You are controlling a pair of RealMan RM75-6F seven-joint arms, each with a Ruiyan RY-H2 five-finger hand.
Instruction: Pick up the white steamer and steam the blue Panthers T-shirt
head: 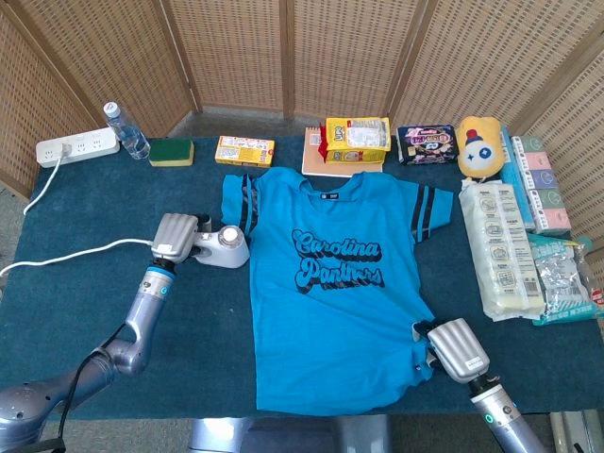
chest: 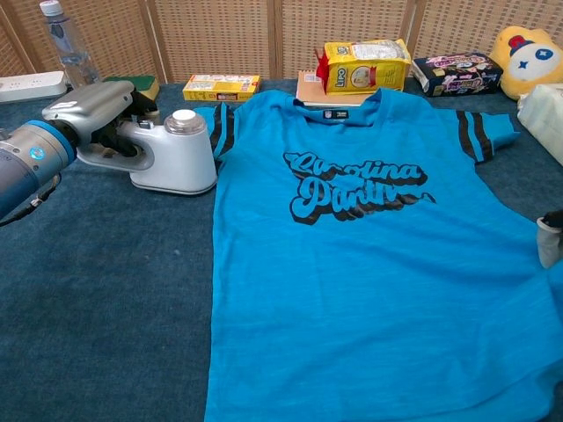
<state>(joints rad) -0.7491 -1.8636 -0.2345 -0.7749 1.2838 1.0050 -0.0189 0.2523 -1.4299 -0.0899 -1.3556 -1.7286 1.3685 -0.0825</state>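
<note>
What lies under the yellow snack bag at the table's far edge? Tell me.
The yellow snack bag rests on a flat orange-edged book or pad beside the blue Panthers T-shirt's collar. Only its edges show; its cover is hidden under the bag.

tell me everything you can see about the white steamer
The white steamer looks like smooth glossy plastic: a squat rounded body with a round white cap on top and a looped handle running off to the left. The left hand grips that handle. It is held upright low over the dark blue tablecloth, right beside the left sleeve of the blue Panthers T-shirt; whether it touches the sleeve is unclear.
</note>
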